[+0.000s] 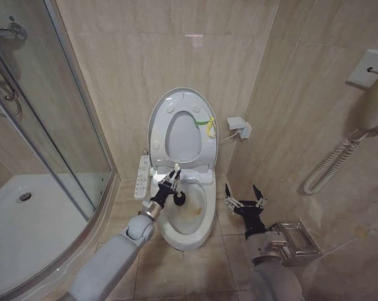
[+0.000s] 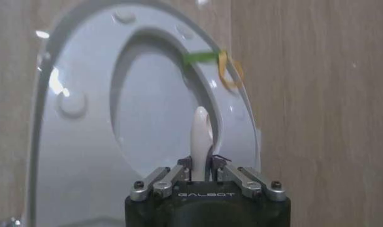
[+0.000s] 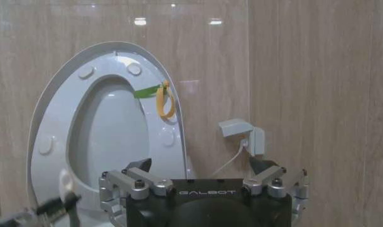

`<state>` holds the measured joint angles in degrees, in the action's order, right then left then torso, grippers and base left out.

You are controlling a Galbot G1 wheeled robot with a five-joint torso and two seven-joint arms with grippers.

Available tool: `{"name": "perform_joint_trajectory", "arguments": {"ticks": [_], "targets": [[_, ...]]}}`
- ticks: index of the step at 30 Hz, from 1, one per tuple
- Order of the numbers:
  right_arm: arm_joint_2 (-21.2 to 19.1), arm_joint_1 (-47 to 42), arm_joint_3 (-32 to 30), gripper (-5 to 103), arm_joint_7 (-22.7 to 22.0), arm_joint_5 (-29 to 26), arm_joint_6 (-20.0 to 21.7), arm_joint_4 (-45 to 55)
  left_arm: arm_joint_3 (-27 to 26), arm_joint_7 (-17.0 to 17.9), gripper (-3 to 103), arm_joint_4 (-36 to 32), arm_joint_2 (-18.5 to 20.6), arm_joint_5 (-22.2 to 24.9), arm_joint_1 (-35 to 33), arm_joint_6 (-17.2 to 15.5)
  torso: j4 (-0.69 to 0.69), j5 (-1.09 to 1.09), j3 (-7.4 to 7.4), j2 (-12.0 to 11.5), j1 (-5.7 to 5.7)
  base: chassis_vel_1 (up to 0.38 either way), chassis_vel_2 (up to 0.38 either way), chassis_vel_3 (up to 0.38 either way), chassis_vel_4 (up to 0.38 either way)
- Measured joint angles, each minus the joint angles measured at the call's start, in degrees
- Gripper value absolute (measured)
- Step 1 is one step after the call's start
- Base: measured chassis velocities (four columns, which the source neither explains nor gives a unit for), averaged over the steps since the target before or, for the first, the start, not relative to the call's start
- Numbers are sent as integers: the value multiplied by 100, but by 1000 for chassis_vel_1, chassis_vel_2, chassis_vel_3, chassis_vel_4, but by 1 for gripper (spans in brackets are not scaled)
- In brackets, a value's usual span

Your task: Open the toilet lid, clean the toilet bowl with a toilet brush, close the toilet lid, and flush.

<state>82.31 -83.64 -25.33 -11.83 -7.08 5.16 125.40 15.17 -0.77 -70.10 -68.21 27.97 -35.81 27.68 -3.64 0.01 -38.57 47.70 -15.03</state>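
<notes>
Here my left gripper (image 1: 171,182) is clenched on the brush (image 1: 177,188), over the bowl (image 1: 190,216). From my head camera, the thin white handle sticks up from between the fingers toward the raised lid (image 1: 182,125), and the dark head (image 1: 179,199) hangs just below the gripper, inside the bowl's rim near its back, on my left side. Whether the head touches the ceramic I cannot tell. Yellow-brown staining marks the bowl's inner wall beside and below the brush head.

From my left wrist, the left gripper (image 2: 202,171) has both fingers (image 2: 171,177) pressed against the handle (image 2: 200,142), whose rounded white tip rises in front of the upright lid (image 2: 72,156). The seat ring (image 2: 125,94) is lifted too, resting against the lid's underside, with round bumpers showing around it and the yellow-green strap (image 2: 210,59) at the lid's edge.

My right gripper (image 1: 244,200) hangs released, fingers spread wide, beside the bowl on my right, above the floor tiles (image 1: 195,269) and well apart from the brush. From my right wrist, the right gripper (image 3: 204,177) faces the upright lid (image 3: 59,104), its strap (image 3: 155,94) and a small white wall box (image 3: 242,132) with a cable.

The white button panel (image 1: 142,177) sits along the bowl's left side, next to the glass shower door (image 1: 51,119).
</notes>
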Motion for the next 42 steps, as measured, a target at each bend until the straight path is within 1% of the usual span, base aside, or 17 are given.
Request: {"name": "perform_joint_trajectory", "arguments": {"ticks": [1, 3, 5, 8, 9, 13, 14, 16, 17, 20, 22, 26, 35, 39, 42], "targets": [[0, 0, 0, 100, 0, 0, 0, 0, 0, 0, 19, 0, 0, 0, 0, 0, 0, 0, 0, 0, 0, 0, 0, 0, 0], [0, 0, 0, 100, 0, 0, 0, 0, 196, -68, 19, 381, -91, 3, 165, 123, 0, 0, 0, 0, 0, 0, 0, 0, 0], [0, 0, 0, 100, 0, 1, 0, 0, 258, -92, 19, 497, -131, 6, 220, 154, 0, 0, 0, 0, 0, 0, 0, 0, 0], [0, 0, 0, 100, 0, 0, 0, 0, 438, -171, 19, 930, -281, 11, 390, 282, -1, 0, 0, 0, 0, 0, 0, 0, 0], [0, 0, 0, 100, 0, 0, 0, 0, 438, -171, 19, 930, -281, 11, 390, 282, -1, 0, 0, 0, 0, 0, 0, 0, 0], [0, 0, 0, 100, 0, 0, 0, 0, 575, -341, 19, 1505, -432, 4, 535, 441, 0, 0, 0, 0, 0, 0, 0, 0, 0], [0, 0, 0, 100, 0, 0, 0, 0, 575, -341, 19, 1505, -432, 4, 535, 441, 0, 0, 0, 0, 0, 0, 0, 0, 0], [0, 0, 0, 100, 0, 0, 0, 0, 616, -427, 19, 1787, -510, -1, 596, 516, 0, 0, 0, 0, 0, 0, 0, 0, 0], [0, 0, 0, 100, 0, 0, 0, 0, 616, -427, 19, 1787, -510, -1, 596, 516, 0, 0, 0, 0, 0, 0, 0, 0, 0], [0, 0, 0, 100, 0, 0, 0, 0, 650, -557, 19, 2110, -623, -11, 654, 600, -1, -1, 0, 0, 0, 0, 0, 0, 0], [0, 0, 0, 100, 0, 0, 0, 0, 655, -583, 19, 2159, -641, -13, 658, 611, -1, -1, 1, 0, 0, 0, 0, 0, 0], [0, 0, 0, 100, 0, 0, 0, 0, 637, -679, 19, 2535, -764, -197, 687, 726, -1, -1, 0, 0, 0, 0, 0, 0, 0], [0, 0, 0, 100, 0, 0, 0, 0, 589, -761, 19, 2701, -828, -219, 720, 713, 0, -1, 1, 0, 0, 0, 0, 0, 0], [0, 0, 0, 100, 0, 0, 0, 0, 574, -813, 19, 2736, -868, -227, 717, 601, -1, 0, 1, 0, 0, 0, 0, 0, 0], [0, 0, 0, 100, 0, 0, 0, 0, 550, -823, 19, 2745, -880, -278, 687, 577, 0, -1, 0, 0, 0, 0, 0, 0, 0]]}}
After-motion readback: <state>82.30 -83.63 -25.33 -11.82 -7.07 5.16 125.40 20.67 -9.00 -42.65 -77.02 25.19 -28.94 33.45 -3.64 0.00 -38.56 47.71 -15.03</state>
